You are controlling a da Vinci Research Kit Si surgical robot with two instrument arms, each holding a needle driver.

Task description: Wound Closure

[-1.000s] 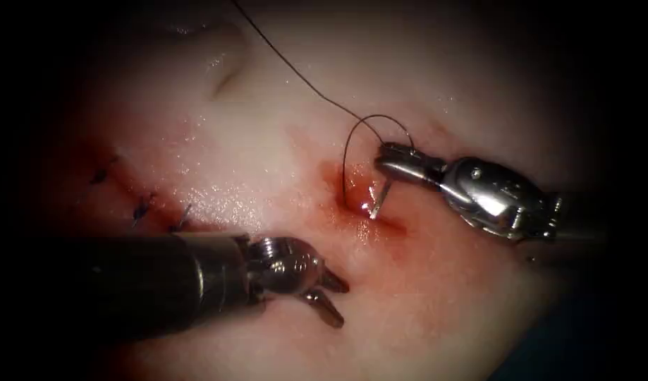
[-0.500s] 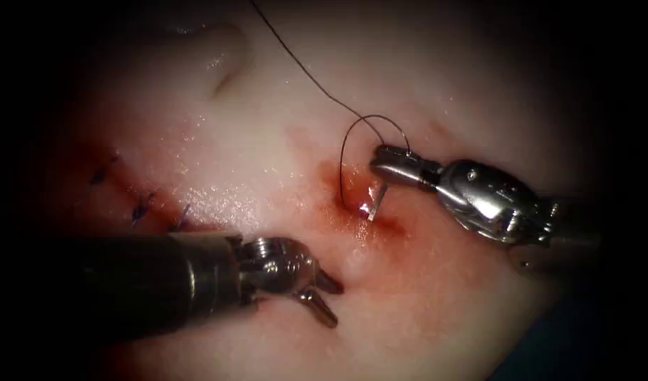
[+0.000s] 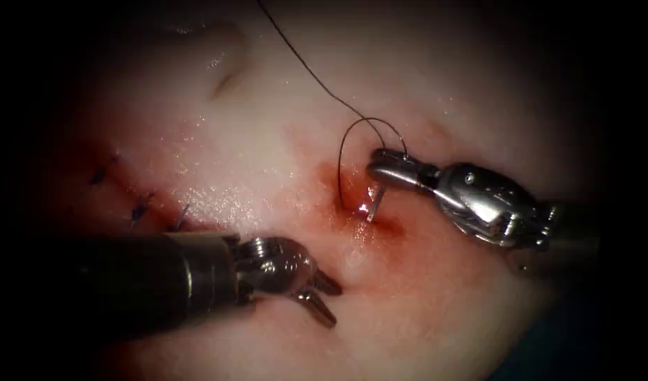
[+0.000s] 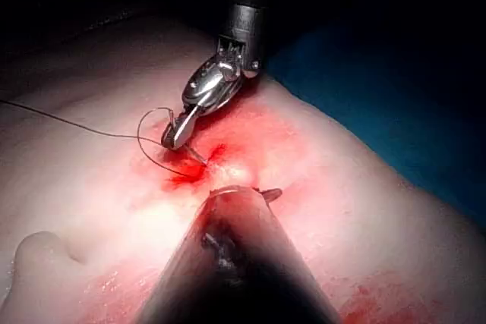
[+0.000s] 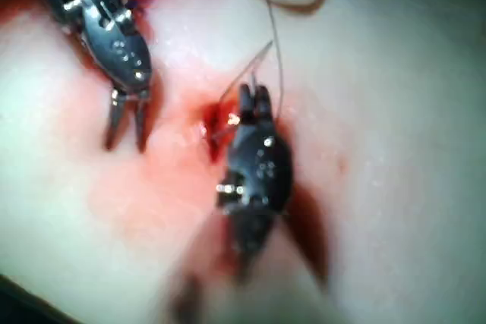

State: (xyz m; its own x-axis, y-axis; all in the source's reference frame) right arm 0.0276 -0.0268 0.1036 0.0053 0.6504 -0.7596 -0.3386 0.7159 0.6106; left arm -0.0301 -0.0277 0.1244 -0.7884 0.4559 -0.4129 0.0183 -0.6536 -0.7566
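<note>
My right tool comes in from the right, its jaws shut on the curved needle near its rear end. The needle points steeply down, and its tip sits in the tissue at the red, open part of the cut. Dark thread loops from the jaws round to the cut and runs off up and left. My left tool hovers below and left of the cut with open jaws, holding nothing. In the left wrist view the right tool grips the needle. In the right wrist view both tools, right and left, flank the cut.
Several dark stitches close the cut's left part. Red fluid stains the tissue around the open end. A pale fold of tissue lies at the upper left. Blue cloth borders the tissue.
My right tool has shifted slightly left and down, and less of the needle shows above the tissue. My left tool has drifted a little left. The thread loop followed the right tool.
</note>
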